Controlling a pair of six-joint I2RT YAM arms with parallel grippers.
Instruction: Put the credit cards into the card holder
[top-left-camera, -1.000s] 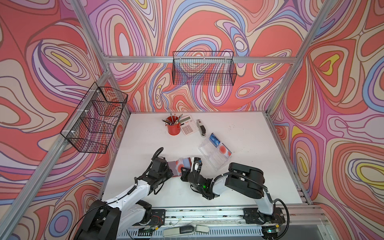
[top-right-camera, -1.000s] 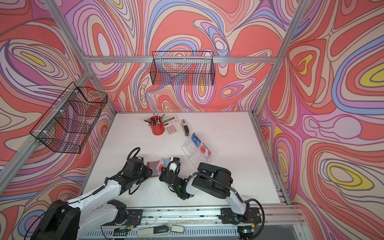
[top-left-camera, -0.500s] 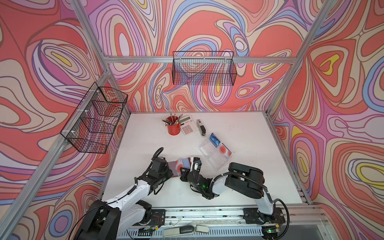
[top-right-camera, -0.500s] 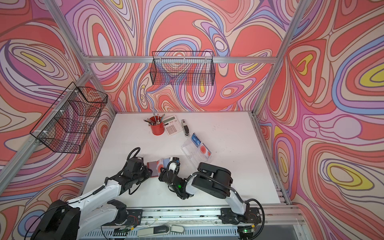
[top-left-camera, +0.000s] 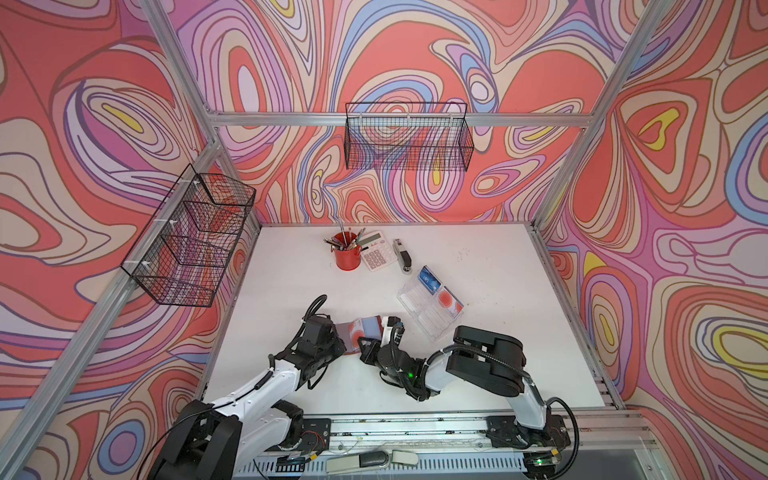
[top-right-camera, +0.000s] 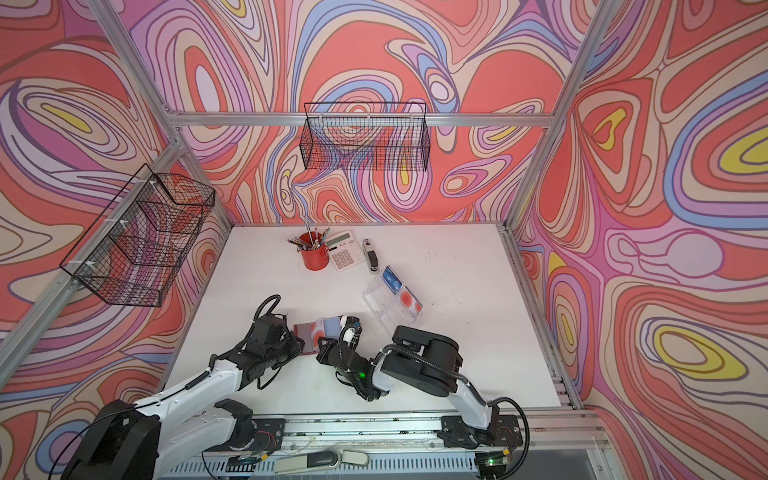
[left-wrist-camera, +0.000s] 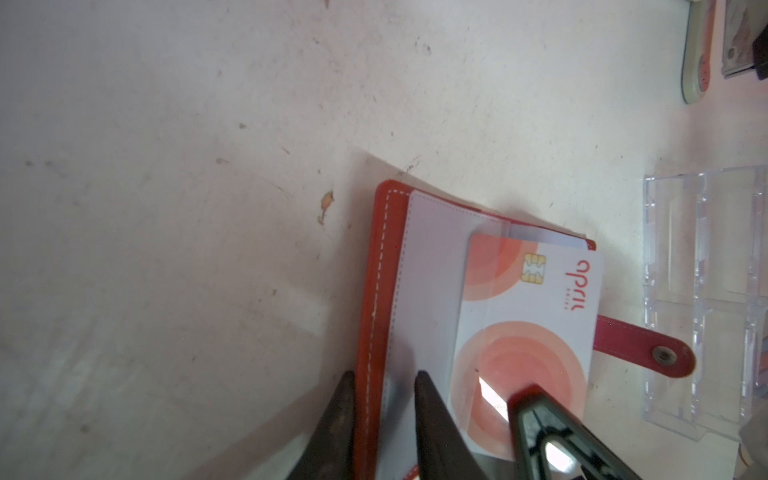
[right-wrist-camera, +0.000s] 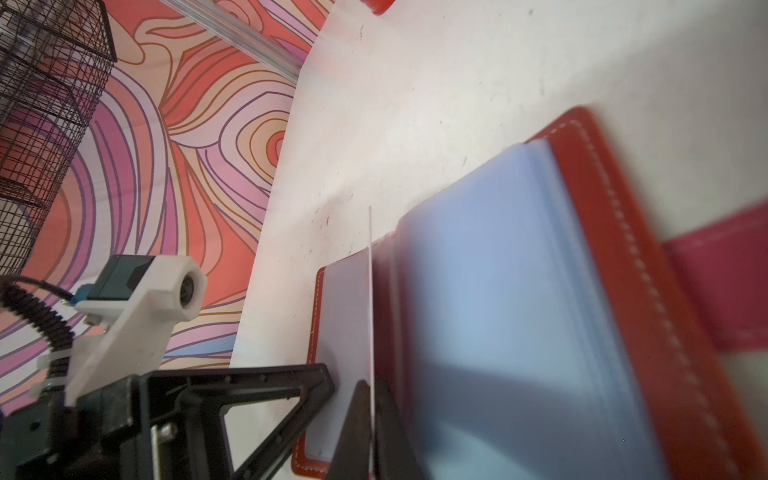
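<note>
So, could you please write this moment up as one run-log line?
left gripper: grips card holder edge | right gripper: pinches pale card | pale card: partly in clear sleeve | acrylic tray: more cards

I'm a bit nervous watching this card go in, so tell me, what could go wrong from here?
1. The pale card is only partly inside the clear sleeve. Its leading corners could catch inside, so the card may bend or slip in the right gripper.
2. The left gripper pinches the card holder only at its cover edge, so a firm push might slide or swing it.
</note>
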